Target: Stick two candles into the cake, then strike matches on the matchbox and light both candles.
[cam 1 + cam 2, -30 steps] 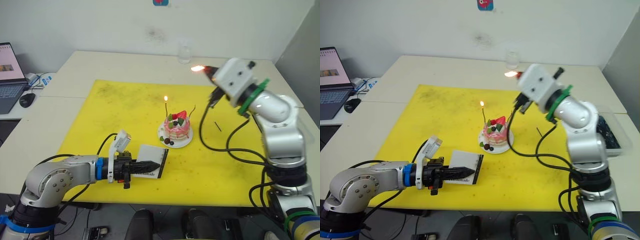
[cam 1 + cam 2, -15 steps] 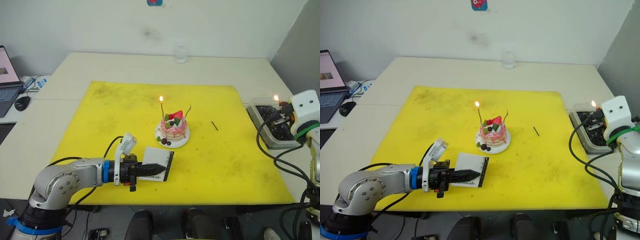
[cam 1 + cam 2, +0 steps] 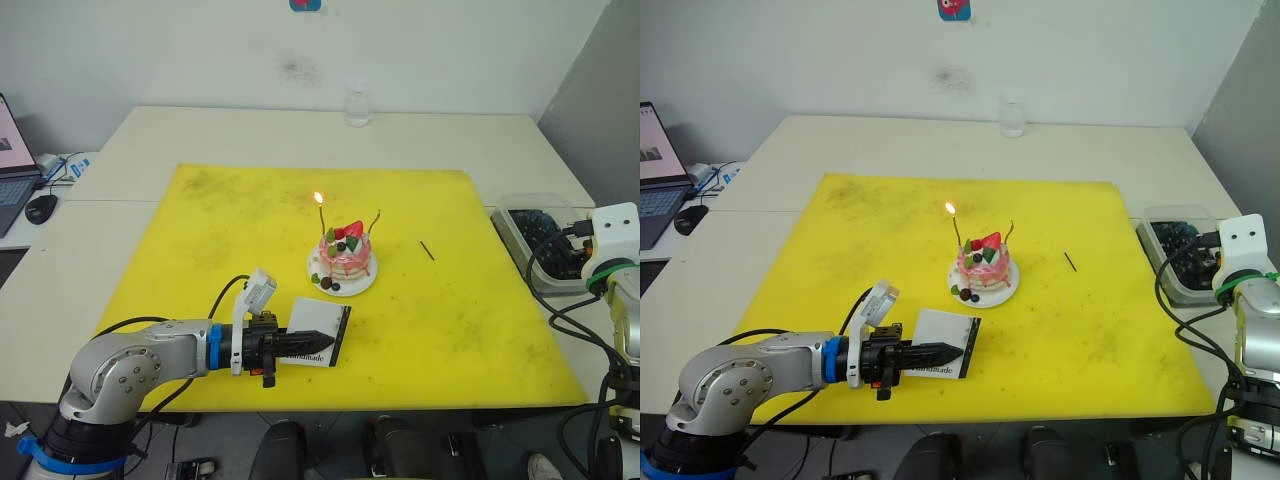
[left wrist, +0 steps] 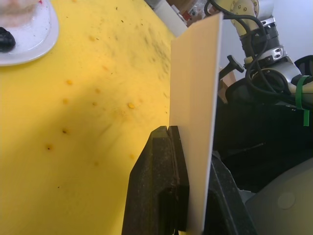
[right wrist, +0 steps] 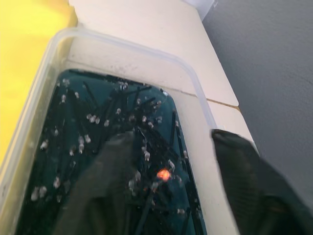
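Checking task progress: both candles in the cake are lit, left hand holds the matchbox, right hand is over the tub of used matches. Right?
Not quite: one candle burns; the other candle in the cake has no flame, as the left eye view shows. The left hand does grip the matchbox, and the right hand is over the tub of used matches.
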Controlling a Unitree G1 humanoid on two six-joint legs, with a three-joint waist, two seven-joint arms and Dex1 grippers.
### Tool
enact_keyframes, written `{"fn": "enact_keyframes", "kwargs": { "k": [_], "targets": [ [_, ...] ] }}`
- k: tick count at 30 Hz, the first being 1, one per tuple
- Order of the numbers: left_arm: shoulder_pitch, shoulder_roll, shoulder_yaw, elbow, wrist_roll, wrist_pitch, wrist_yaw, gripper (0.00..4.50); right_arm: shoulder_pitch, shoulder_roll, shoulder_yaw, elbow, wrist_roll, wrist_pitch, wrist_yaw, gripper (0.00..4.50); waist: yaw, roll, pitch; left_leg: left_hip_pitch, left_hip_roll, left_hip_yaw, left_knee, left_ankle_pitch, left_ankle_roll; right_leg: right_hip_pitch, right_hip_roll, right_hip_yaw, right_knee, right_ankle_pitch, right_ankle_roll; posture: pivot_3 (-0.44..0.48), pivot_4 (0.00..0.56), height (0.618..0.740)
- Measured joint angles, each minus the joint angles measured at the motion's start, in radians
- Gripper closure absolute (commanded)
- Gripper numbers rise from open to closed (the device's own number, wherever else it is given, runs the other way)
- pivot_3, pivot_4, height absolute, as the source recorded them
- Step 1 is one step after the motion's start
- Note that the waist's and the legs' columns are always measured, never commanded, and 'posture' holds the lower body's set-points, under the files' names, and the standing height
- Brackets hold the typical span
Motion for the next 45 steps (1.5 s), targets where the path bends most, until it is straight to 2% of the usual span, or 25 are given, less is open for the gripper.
{"fn": "enact_keyframes", "kwargs": {
  "k": [2, 8, 11, 16, 26, 34, 40, 43, 45],
  "targets": [
    [0.001, 0.0, 0.001, 0.0, 0.0, 0.0, 0.001, 4.5, 0.009, 0.0, -0.012, -0.043, 0.017, 0.0, -0.004, 0.02, 0.0, 0.001, 0.0, 0.0, 0.0, 0.0, 0.0, 0.0, 0.0, 0.0, 0.0, 0.0, 0.0, 0.0, 0.0, 0.0, 0.15, 0.74],
    [0.004, 0.0, 0.003, 0.0, 0.0, 0.0, 0.002, 4.5, 0.049, 0.005, -0.032, -0.31, 0.167, 0.018, 0.076, 0.02, 0.0, 0.001, 0.001, 0.0, 0.001, -0.002, 0.0, 0.0, 0.0, 0.0, 0.001, -0.002, 0.0, 0.0, 0.0, 0.0, 0.15, 0.74],
    [0.003, 0.0, 0.003, 0.0, 0.0, 0.0, 0.001, 4.5, 0.092, 0.05, -0.031, -0.42, 0.288, 0.082, 0.121, 0.02, 0.0, 0.001, 0.001, 0.0, 0.001, -0.002, 0.0, 0.0, 0.0, 0.0, 0.001, -0.001, 0.0, 0.0, 0.0, 0.0, 0.15, 0.74],
    [0.001, 0.0, 0.004, 0.002, 0.001, -0.003, 0.0, 4.5, 0.17, 0.11, 0.062, -0.472, 0.349, 0.124, 0.137, 0.02, 0.0, 0.001, 0.001, 0.0, 0.001, -0.001, 0.0, 0.0, 0.0, 0.0, -0.001, 0.0, 0.0, 0.0, 0.001, 0.0, 0.15, 0.74],
    [0.005, 0.0, 0.005, 0.001, 0.003, -0.006, 0.002, 4.5, 0.102, 0.187, 0.261, -0.273, 0.288, 0.041, 0.117, 0.02, 0.0, 0.001, 0.001, 0.0, 0.001, -0.001, 0.0, 0.0, 0.0, 0.0, 0.0, -0.001, 0.0, 0.0, 0.001, 0.0, 0.15, 0.74],
    [0.007, 0.0, 0.007, 0.0, 0.003, -0.008, 0.011, 4.5, 0.011, 0.25, 0.337, -0.064, 0.224, -0.048, 0.091, 0.02, 0.0, 0.001, 0.001, 0.0, 0.001, -0.001, 0.0, 0.0, 0.0, 0.0, 0.0, 0.0, 0.0, 0.0, 0.001, 0.0, 0.15, 0.74],
    [0.003, 0.002, 0.007, 0.0, 0.003, -0.008, 0.013, 4.5, -0.033, 0.276, 0.36, 0.01, 0.17, -0.112, 0.056, 0.02, 0.0, 0.001, 0.001, 0.0, 0.001, -0.001, 0.0, 0.0, 0.0, 0.0, 0.0, 0.0, 0.0, 0.001, 0.001, 0.0, 0.15, 0.74],
    [-0.001, 0.003, 0.007, 0.0, 0.003, -0.008, 0.013, 4.5, -0.036, 0.278, 0.371, 0.01, 0.153, -0.11, 0.049, 0.65, 0.0, 0.001, 0.001, 0.0, 0.001, -0.001, 0.0, 0.0, 0.0, 0.0, 0.0, 0.0, 0.0, 0.001, 0.001, 0.0, 0.15, 0.74],
    [-0.002, 0.003, 0.007, 0.0, 0.003, -0.008, 0.013, 4.5, -0.036, 0.282, 0.378, 0.002, 0.152, -0.097, 0.047, 1.37, 0.0, 0.001, 0.001, 0.0, 0.001, -0.001, 0.0, 0.0, 0.0, 0.0, 0.0, 0.0, 0.0, 0.001, 0.001, 0.0, 0.15, 0.74]
  ]
}}
